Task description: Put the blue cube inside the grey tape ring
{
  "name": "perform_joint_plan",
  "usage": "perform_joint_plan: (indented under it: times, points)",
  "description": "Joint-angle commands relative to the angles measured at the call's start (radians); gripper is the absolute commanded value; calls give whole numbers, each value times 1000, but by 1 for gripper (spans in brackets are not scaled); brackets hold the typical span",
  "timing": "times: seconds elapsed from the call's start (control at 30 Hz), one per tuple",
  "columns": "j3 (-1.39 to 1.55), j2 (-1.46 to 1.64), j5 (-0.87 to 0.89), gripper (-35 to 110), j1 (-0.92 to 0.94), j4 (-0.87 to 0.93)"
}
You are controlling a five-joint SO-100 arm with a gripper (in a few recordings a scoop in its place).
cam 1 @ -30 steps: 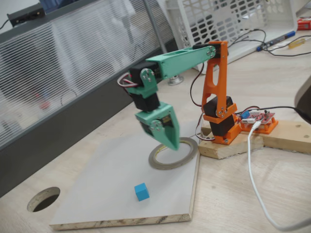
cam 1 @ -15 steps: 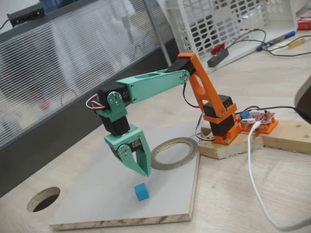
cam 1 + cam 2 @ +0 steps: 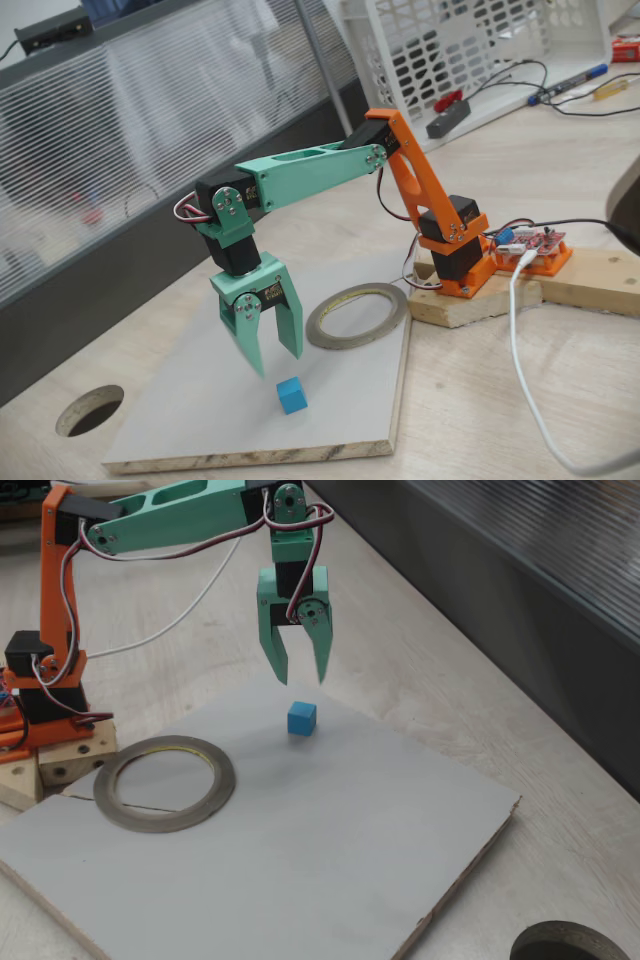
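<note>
While the pincer (image 3: 277, 365) hangs open and empty above the blue cube (image 3: 291, 394), the grey tape ring (image 3: 164, 782) lies apart.

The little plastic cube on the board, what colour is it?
Bright sky blue, plain-faced small plastic cube; clearest in this fixed view.

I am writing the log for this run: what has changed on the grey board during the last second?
The gripper swung away from above the grey tape ring toward the blue cube and opened its jaws; it now hangs above the cube without touching it. Nothing was grasped or released. The cube, the ring and the grey board stayed in place.
</note>
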Motion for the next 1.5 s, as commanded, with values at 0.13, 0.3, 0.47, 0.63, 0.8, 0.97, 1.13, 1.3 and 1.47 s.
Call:
perform_joint_plan:
  times: [0.13, 0.3, 0.47, 0.63, 0.8, 0.97, 1.13, 1.3, 1.47]
  points:
    - [-23, 11, 14, 77, -2, 55]
    - [-25, 11, 17, 83, -2, 52]
    - [-25, 11, 15, 82, -12, 54]
    - [-11, 11, 15, 82, -14, 54]
    - [109, 28, 14, 82, -14, 49]
    - [107, 28, 14, 82, -15, 49]
    - [110, 14, 14, 82, -15, 51]
    - [120, 23, 14, 82, -15, 51]
    - [121, 12, 14, 82, -15, 61]
